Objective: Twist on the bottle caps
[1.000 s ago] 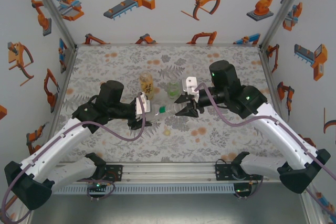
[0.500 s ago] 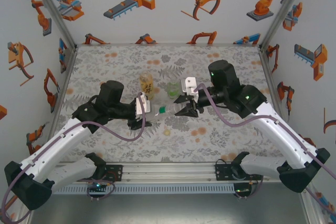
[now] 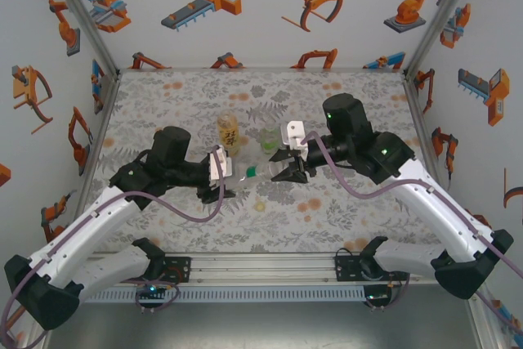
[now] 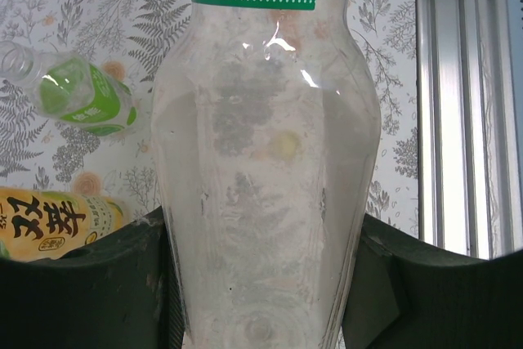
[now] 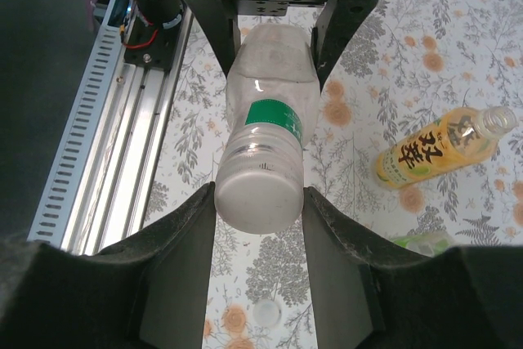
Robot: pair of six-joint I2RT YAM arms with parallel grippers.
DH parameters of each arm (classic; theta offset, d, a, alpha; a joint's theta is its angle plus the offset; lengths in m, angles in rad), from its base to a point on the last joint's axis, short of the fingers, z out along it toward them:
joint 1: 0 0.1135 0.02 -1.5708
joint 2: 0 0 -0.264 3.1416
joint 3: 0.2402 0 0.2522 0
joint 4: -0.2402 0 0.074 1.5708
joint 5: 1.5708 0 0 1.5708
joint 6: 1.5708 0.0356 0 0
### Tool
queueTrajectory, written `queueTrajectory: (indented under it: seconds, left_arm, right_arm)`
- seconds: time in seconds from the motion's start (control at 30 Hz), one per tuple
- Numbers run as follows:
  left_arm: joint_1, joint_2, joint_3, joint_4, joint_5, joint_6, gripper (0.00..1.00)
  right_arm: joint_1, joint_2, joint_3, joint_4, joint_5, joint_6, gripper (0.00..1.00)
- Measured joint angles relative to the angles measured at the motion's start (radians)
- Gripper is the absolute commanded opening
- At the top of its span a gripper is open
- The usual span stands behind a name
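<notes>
Left gripper (image 3: 226, 178) clamps the slim bottle (image 4: 261, 202), right gripper (image 3: 282, 172) pinches its cap (image 5: 255, 200), above a fern-print tabletop (image 3: 343, 212) within robot-stickered walls (image 3: 261, 34).

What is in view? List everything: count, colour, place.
table: 1, grey floral cover, under everything
slim bottle: 1, colourless, green label, held sideways above the table
whitish cap: 1, whitish, at the slim bottle's neck end
amber bottle: 1, amber, yellow label, standing beyond the slim bottle
green bottle: 1, green-tinted, right of the amber bottle
pale yellow cap: 1, pale yellow, loose on table, nearer than the slim bottle
left arm and right arm: 2, white and black, from the near edge
left hand: 1, black, shut on the slim bottle's body
right hand: 1, black, shut on the whitish cap
</notes>
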Motion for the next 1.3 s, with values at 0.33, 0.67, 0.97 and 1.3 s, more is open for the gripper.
queueTrajectory:
  seconds: [0.33, 0.67, 0.97, 1.3]
  left_arm:
    - [0.000, -0.013, -0.007, 0.001, -0.006, 0.000, 0.00]
    - [0.000, -0.005, -0.008, -0.005, -0.011, 0.000, 0.00]
    - [0.000, -0.004, -0.011, -0.005, -0.024, 0.000, 0.00]
    - [0.001, -0.015, -0.017, -0.006, -0.040, -0.001, 0.00]
  right_arm:
    - [0.013, 0.021, 0.020, -0.017, 0.002, -0.003, 0.00]
    - [0.023, 0.031, 0.027, -0.029, 0.027, -0.003, 0.00]
    - [0.026, 0.037, 0.027, -0.030, 0.061, 0.066, 0.00]
    - [0.030, 0.010, -0.034, 0.079, 0.109, 0.326, 0.00]
